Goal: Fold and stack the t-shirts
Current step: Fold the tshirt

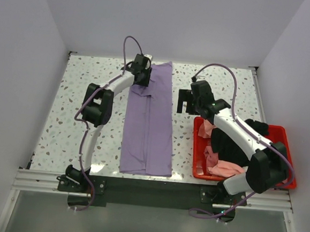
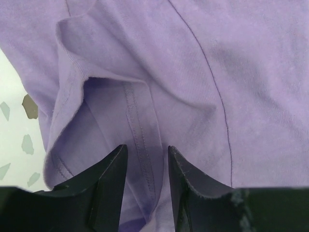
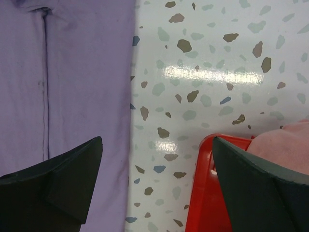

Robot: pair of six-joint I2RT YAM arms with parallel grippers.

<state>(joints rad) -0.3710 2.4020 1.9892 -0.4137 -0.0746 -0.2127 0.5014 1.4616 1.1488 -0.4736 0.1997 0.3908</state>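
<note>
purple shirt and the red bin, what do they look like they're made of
The purple shirt looks like soft, matte knit cloth, perhaps cotton: stitched seams and limp folds. The red bin looks like hard, glossy plastic: a smooth moulded rim with a slight sheen.

White arm links (image 1: pixel 89 137), black joints (image 1: pixel 98 105), purple cables (image 1: pixel 129 41), black wedge-shaped fingers (image 2: pixel 104 188)

table: a glossy white top (image 1: pixel 82 89) is seen, speckled with grey, brown and blue chips | walls: it is enclosed by a plain pale back wall (image 1: pixel 168 20), left wall (image 1: pixel 12 83) and right wall (image 1: pixel 304 63) | near edge: an aluminium rail (image 1: pixel 37 181) is fixed | light: a bright streak (image 3: pixel 212 75) is reflected on the top
</note>
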